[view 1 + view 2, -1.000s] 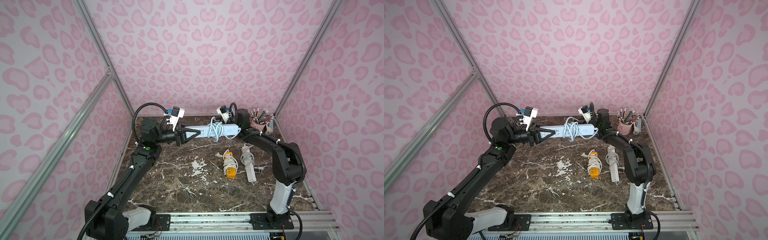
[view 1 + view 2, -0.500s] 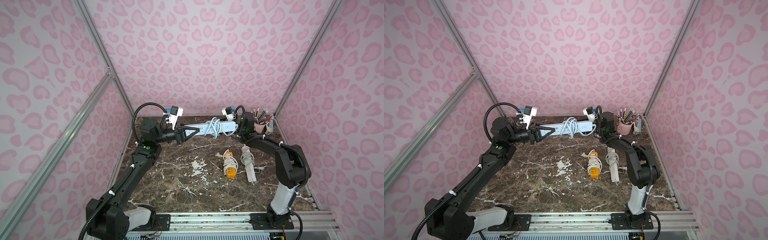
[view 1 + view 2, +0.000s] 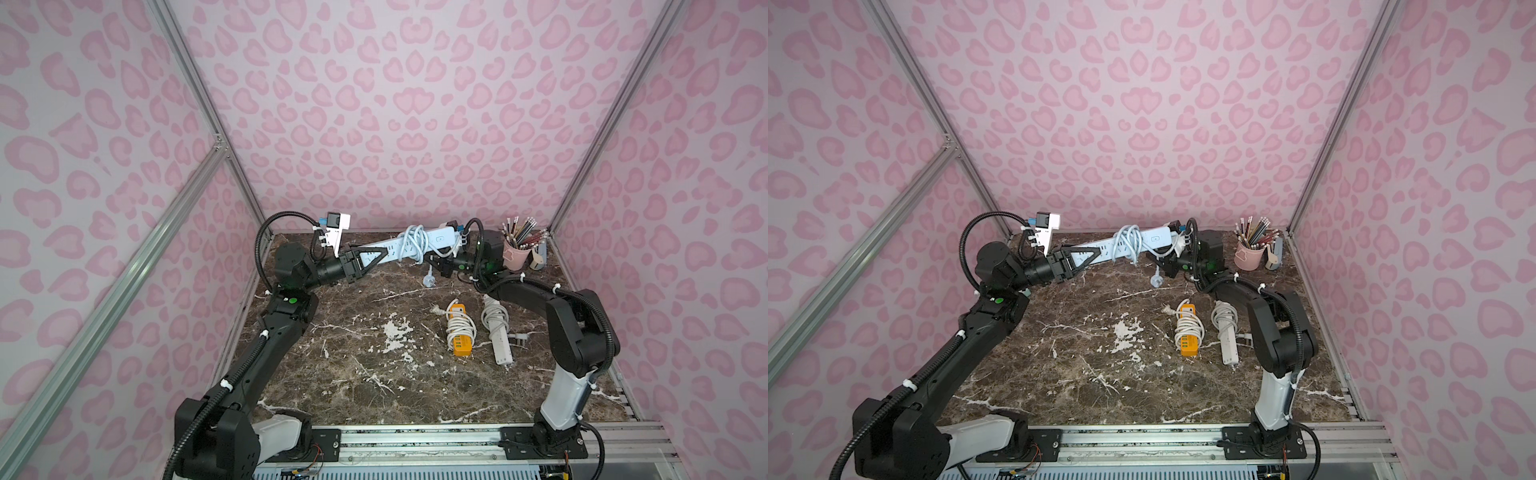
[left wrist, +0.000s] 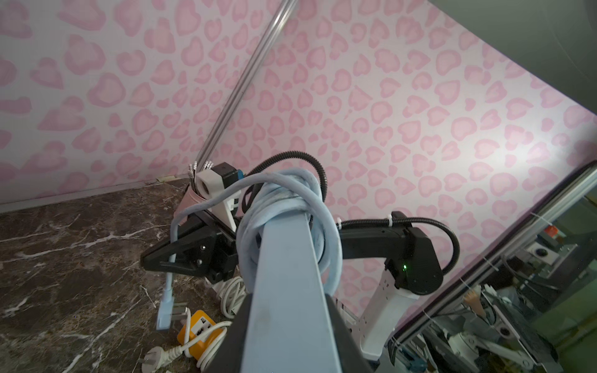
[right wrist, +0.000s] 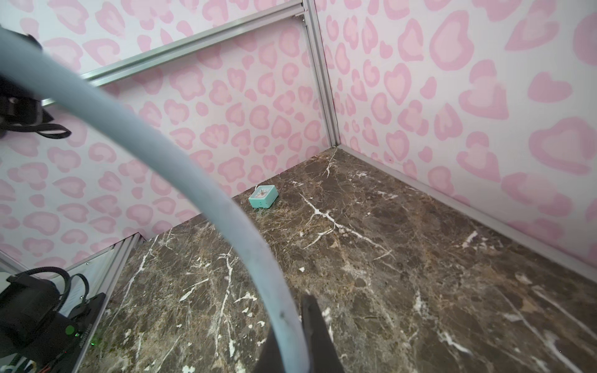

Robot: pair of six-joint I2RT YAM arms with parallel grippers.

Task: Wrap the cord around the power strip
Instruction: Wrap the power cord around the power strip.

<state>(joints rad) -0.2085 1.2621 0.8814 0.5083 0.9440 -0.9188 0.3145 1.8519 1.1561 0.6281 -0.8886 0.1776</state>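
Pale blue plastic power strip held up over the far edge of the brown marble desk.
The left pincer clamps its stiff, probably light end; the right pincer is nipped on the limp, springy pale blue cord above its plug, a sensible hold.

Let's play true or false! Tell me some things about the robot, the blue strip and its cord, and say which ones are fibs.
1. The blue strip lies flat on the table. False: the left gripper holds one end of it up in the air.
2. The cord is looped around the middle of the blue strip. True.
3. The right gripper is open and empty. False: it is shut on the cord.
4. The plug hangs below the right gripper. True.
5. The pink cup is empty. False: it holds pencils.
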